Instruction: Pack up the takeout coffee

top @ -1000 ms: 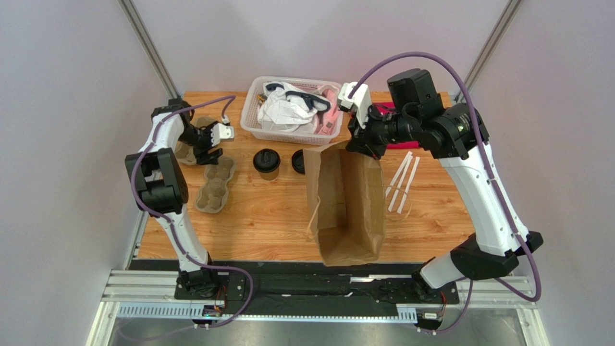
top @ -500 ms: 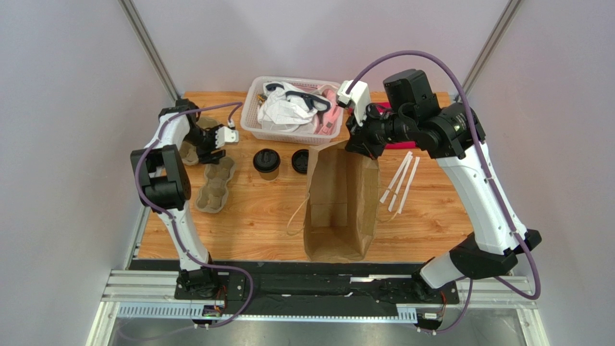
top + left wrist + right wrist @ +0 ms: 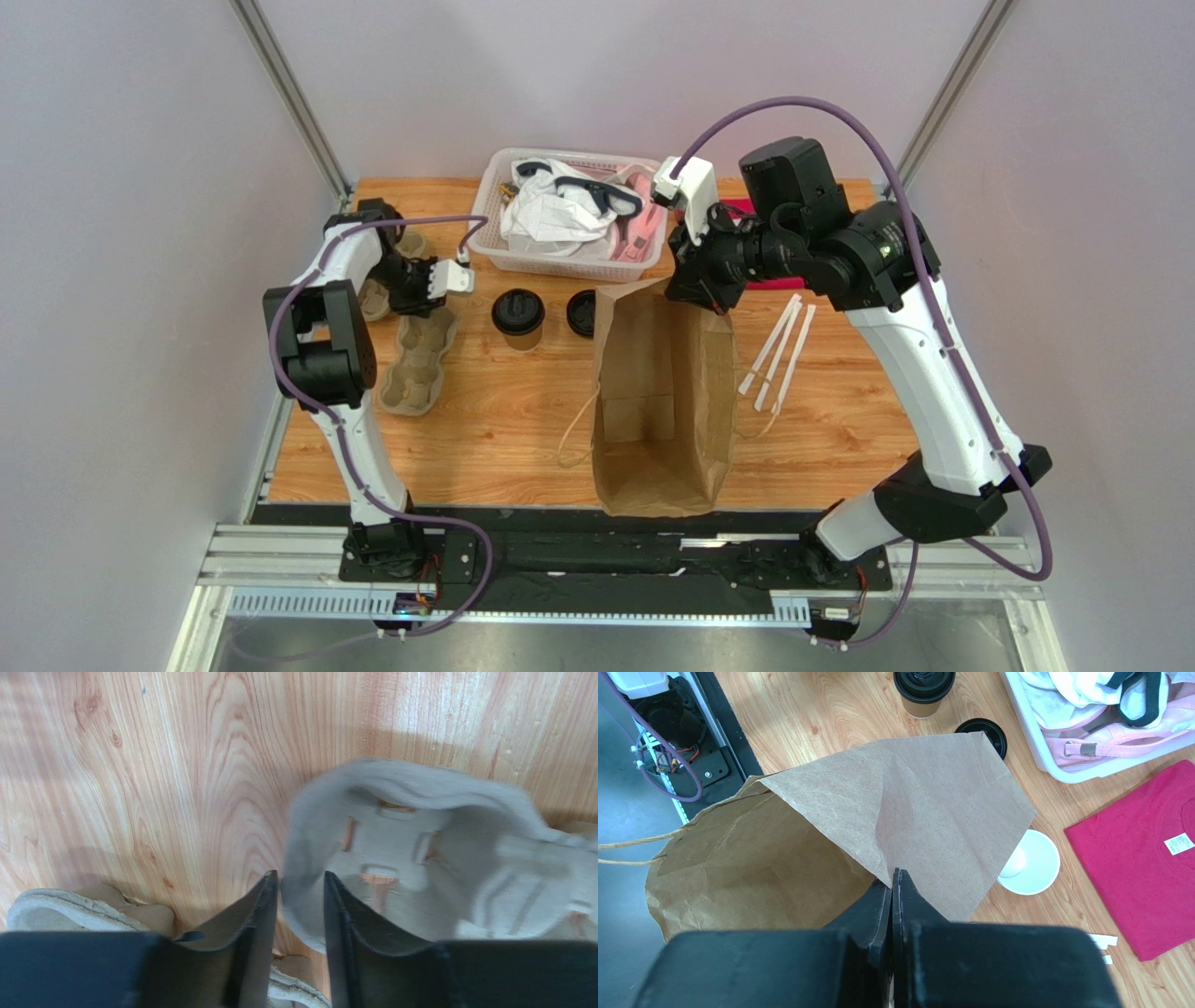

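Currently: left tool (image 3: 300,882) pinches pulp tray (image 3: 421,847) rim; right tool (image 3: 892,878) clamps paper bag (image 3: 934,812) edge; 1 takeout coffee (image 3: 924,689) stands beyond it.

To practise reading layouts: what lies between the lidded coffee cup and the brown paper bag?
A second round black lid sits between the lidded coffee cup and the brown paper bag, shown in the top and right wrist views.
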### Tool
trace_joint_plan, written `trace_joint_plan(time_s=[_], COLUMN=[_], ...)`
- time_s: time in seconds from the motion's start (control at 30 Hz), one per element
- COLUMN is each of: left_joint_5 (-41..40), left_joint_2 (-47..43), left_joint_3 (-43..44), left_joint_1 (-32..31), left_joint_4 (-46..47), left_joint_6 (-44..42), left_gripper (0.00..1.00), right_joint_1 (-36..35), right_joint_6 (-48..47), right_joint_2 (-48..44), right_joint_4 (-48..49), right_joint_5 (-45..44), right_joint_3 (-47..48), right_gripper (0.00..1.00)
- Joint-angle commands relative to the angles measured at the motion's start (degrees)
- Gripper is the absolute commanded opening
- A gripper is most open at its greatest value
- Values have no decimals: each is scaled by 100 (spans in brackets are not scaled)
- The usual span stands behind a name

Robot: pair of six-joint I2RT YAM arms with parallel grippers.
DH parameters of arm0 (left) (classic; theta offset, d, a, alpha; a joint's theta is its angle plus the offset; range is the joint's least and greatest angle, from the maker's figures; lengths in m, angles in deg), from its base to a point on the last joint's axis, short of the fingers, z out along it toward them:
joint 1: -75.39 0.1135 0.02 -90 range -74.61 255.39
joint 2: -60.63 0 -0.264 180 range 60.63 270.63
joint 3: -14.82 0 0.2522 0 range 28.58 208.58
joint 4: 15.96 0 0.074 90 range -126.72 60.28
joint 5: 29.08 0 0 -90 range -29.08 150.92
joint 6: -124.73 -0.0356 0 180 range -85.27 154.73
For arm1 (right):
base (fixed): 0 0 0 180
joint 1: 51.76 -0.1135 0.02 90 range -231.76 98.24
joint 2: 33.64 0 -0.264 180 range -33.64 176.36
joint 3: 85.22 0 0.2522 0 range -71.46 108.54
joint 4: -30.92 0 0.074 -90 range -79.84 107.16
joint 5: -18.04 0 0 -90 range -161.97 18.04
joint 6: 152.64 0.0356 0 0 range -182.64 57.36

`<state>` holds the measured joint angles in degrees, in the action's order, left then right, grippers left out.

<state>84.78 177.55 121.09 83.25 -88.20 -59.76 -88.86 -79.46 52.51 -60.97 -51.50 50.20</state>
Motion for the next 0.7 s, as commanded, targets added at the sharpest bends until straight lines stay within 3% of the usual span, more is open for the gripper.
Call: trace_joint_plan(time_s=[0.0,0.07,0.17,0.33,0.5,0.6,0.67], left_joint_5=[189,338,523,760,972,1103,1313], left_joint_2=[-231,-493,-819,-1645,-3226,-3913,-4230], left_joint_3=[-171,-338,-444,-619,-507,169,1055], left_joint_1=[-12,-12,-12,-4,-12,-12,-21], left_joint_4=[-181,-181,-382,-970,-1762,-2193,-2457], left_joint_6=[-323,-324,-201,159,483,1306,1740], left_gripper=[28,20,0,0,0,0,0], right_joint_1=[-43,-51,-43,-43,-52,-52,-52], right_joint_6=[232,258,293,302,460,548,583], right_joint_2=[-98,-116,-133,-133,-239,-248,-221], right_joint_4=[-941,-959,-950,-924,-818,-774,-774], right_joint_5=[-52,-87,-201,-482,-596,-614,-623], right_joint_3=[76,24,-11,-73,-397,-320,-258], right_gripper=[0,0,0,0,0,0,0])
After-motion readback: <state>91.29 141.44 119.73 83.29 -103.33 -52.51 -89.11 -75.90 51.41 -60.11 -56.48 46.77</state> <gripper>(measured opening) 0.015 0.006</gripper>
